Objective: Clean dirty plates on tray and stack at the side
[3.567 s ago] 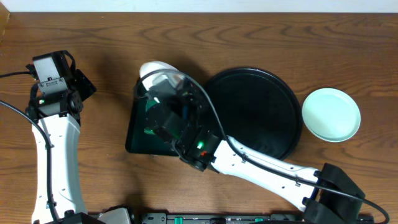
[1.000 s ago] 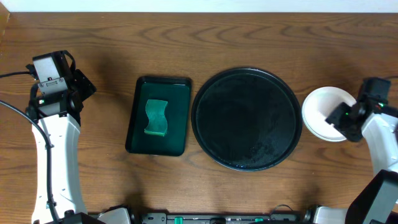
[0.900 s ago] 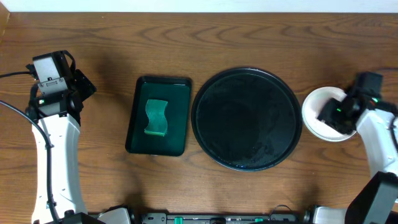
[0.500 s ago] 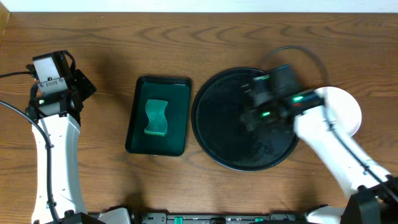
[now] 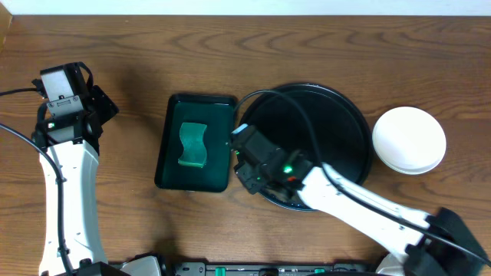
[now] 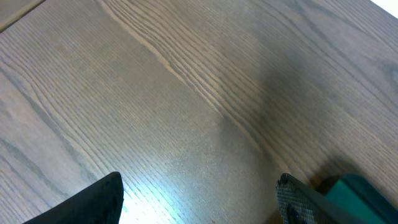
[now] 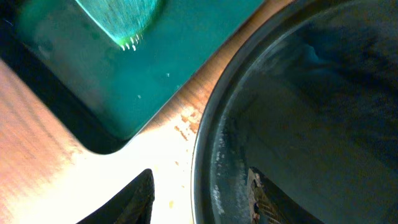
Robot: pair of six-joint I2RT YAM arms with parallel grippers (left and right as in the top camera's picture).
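The black round tray [image 5: 337, 123] lies mid-table with nothing on it. The plates [image 5: 409, 139] sit stacked on the wood just right of it, a white one on top. My right gripper [image 5: 239, 162] is at the tray's left edge. In the right wrist view it [image 7: 199, 202] is open and straddles the tray's rim [image 7: 208, 143]: one finger over the wood, the other inside the tray, and it holds nothing. My left gripper [image 5: 103, 103] is at the far left, open [image 6: 199, 199] over bare wood.
A small rectangular dark tray [image 5: 170, 165] with a green sponge [image 5: 193, 144] lies left of the round tray. The right wrist view shows its corner [image 7: 155, 68] and the sponge [image 7: 121, 15] close by. The wood between the two trays is bare.
The right arm swung from the plate stack at the right, across the round tray, to its left rim. A white plate now tops the stack. The left arm has not moved.
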